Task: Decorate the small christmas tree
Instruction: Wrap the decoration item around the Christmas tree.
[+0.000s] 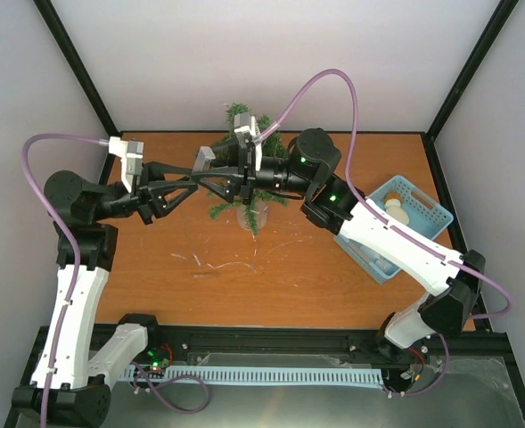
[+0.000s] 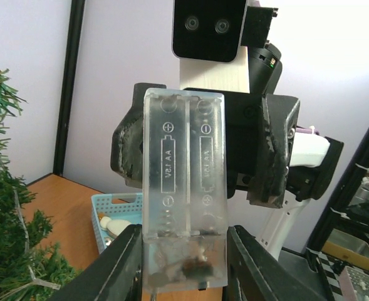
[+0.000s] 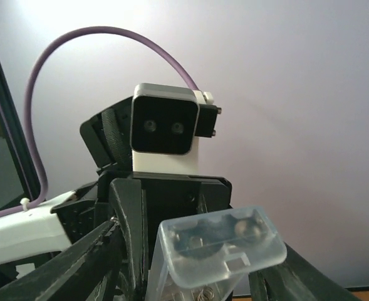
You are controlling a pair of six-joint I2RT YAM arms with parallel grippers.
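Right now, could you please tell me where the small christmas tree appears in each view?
Top external: small christmas tree, upper centre, behind both arms.
Left wrist: left edge.
Right wrist: not in view.
Shared landmark: blue basket, top and left wrist views.

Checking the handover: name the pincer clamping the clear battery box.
The left pincer: its fingers press both sides of the clear battery box. The right pincer merely straddles it, leaving a gap.

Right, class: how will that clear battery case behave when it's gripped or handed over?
Probably rigid: the clear battery case shows straight edges where the left gripper clamps it. Likely light, since both bays look empty. Its smooth plastic may slip.
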